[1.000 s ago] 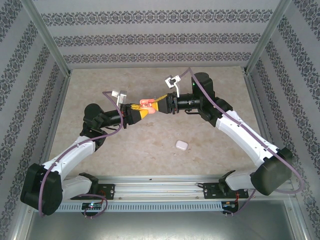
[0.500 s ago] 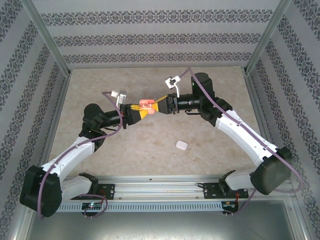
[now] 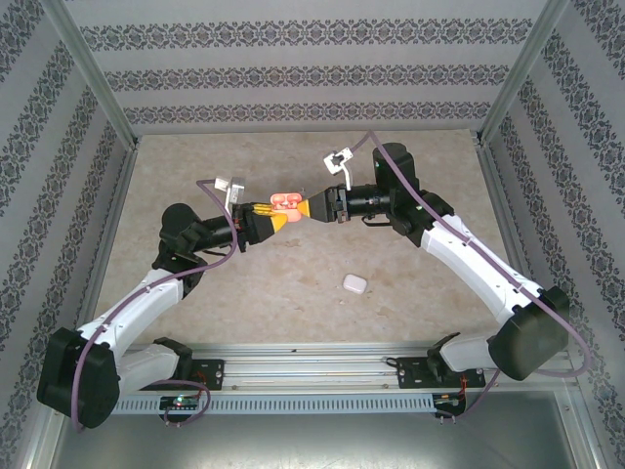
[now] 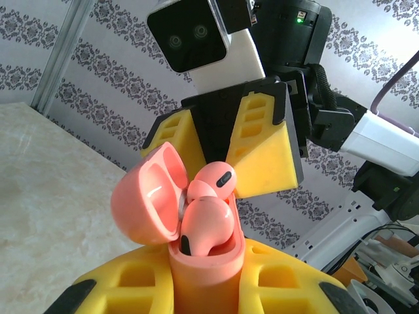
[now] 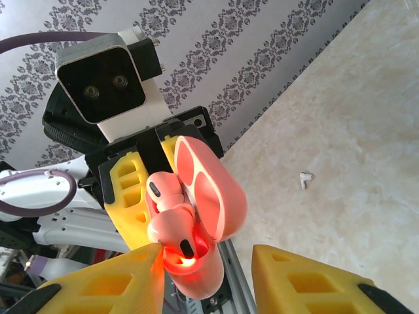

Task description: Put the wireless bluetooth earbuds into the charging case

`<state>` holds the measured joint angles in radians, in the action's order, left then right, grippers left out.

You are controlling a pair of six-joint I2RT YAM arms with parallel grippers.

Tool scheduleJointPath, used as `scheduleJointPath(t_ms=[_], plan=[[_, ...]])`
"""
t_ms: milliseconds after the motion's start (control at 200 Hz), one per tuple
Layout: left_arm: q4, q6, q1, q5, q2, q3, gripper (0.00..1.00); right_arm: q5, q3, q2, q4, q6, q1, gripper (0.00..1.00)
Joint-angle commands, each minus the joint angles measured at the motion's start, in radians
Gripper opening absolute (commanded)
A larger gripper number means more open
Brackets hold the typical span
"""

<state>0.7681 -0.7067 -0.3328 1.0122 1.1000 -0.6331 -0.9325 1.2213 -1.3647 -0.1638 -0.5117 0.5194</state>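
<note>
My left gripper (image 4: 207,278) is shut on the body of a pink charging case (image 4: 208,265), holding it in the air above the table with its lid (image 4: 145,196) swung open. Two pink earbuds sit in the case's wells. The near earbud (image 4: 208,222) lies low and the far earbud (image 4: 220,182) stands higher. My right gripper (image 5: 208,256) is open, its yellow fingers (image 5: 121,278) on either side of the case (image 5: 216,190), and one fingertip touches an earbud (image 5: 171,226). From above, both grippers (image 3: 314,207) meet at the case (image 3: 286,200).
A white case (image 3: 354,283) lies shut on the table, nearer the front and right of centre. A loose white earbud (image 5: 304,178) lies on the beige table. Patterned walls and metal posts (image 3: 93,93) enclose the workspace.
The case and both grippers have stayed in about the same place. The right gripper's fingers have spread a little.
</note>
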Motion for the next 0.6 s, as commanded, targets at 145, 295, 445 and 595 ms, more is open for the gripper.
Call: scheduleJointPath(t_ms=[145, 295, 445, 595], plan=[[0.148, 0.044, -0.016, 0.036, -0.063, -0.028, 0.00, 0.070, -0.048, -0.030, -0.061, -0.024, -0.012, 0.38], [0.094, 0.092, -0.015, 0.024, -0.073, -0.027, 0.00, 0.085, -0.052, 0.010, -0.032, -0.024, -0.010, 0.46], [0.078, 0.105, -0.016, 0.023, -0.076, -0.029, 0.00, 0.120, -0.054, 0.040, -0.025, -0.026, -0.012, 0.51], [0.070, 0.112, -0.016, 0.022, -0.077, -0.030, 0.00, 0.141, -0.058, 0.055, -0.014, -0.034, -0.014, 0.52]])
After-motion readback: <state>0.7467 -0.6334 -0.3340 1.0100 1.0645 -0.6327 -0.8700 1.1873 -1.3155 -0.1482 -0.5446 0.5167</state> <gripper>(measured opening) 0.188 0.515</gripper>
